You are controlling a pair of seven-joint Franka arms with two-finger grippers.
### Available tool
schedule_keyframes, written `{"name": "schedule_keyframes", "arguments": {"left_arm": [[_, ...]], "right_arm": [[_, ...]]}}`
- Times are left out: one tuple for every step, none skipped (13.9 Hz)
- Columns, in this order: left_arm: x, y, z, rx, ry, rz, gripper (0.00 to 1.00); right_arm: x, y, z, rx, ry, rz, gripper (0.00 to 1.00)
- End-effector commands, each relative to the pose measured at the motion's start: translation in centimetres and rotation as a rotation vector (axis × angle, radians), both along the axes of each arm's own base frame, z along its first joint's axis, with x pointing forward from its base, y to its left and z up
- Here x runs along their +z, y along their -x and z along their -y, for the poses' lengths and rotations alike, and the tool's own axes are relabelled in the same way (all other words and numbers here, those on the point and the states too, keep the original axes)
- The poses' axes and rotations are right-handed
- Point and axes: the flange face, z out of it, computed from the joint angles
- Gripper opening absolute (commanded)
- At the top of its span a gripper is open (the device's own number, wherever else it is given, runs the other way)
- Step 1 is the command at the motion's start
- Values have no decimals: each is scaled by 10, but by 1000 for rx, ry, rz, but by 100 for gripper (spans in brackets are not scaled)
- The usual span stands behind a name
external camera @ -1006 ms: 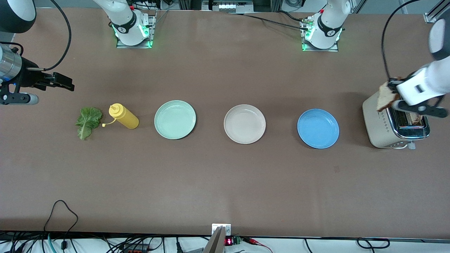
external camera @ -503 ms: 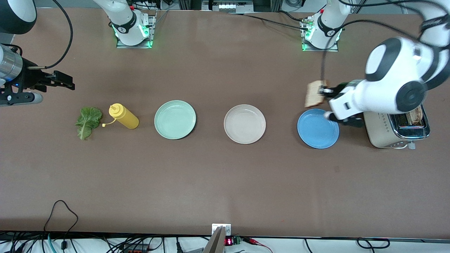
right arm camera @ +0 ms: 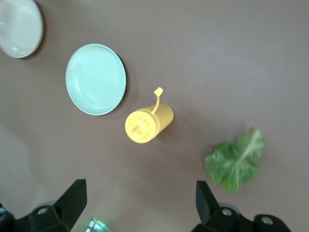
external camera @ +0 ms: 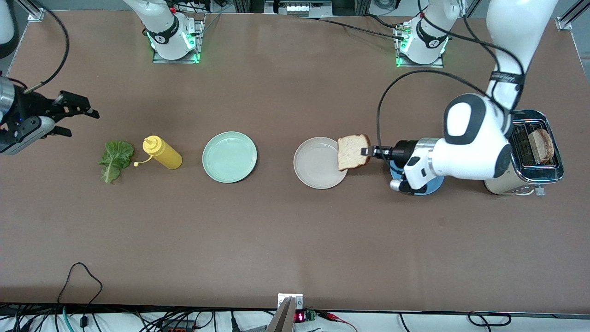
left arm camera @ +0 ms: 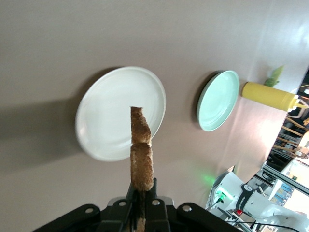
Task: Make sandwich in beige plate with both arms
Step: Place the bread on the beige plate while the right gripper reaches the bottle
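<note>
We've got the left gripper [external camera: 368, 151] pinching a bread slice [external camera: 353, 152] over the beige plate's [external camera: 313, 170] rim, right gripper [external camera: 69, 110] waiting wide open near the lettuce-end edge.

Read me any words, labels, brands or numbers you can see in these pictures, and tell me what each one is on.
None can be read.
Black band on the left arm: lettering too small to read.
Red digits on the small display at the table edge nearest the front camera: too blurred.
Mustard bottle, toaster, plates: no text shows.
</note>
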Motion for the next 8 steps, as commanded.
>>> {"name": "schedule_keyframes", "arguments": {"left_arm": [[-35,1,12,3,130,67,0],[-49,8,16,20,171,90,0],[-65,16,17,25,190,114,0],[-81,23,16,24,206,138,0],[-99,29,18,24,253,154,0],[-113,34,20,33,296,169,0],[-131,43,22,52,327,197,0],[-142,49,27,67,358,215,0]], "right_arm": [[-35,1,32,110,-133,83,100],[-49,2,41,139,-178,113,100],[-65,1,49,181,-225,148,100],[-83,-2,58,228,-288,193,100],[-106,-5,68,267,-371,241,100],[-127,-6,77,293,-444,284,100],[-148,-7,84,333,-500,329,100],[-167,-8,88,375,-546,376,100]]}}
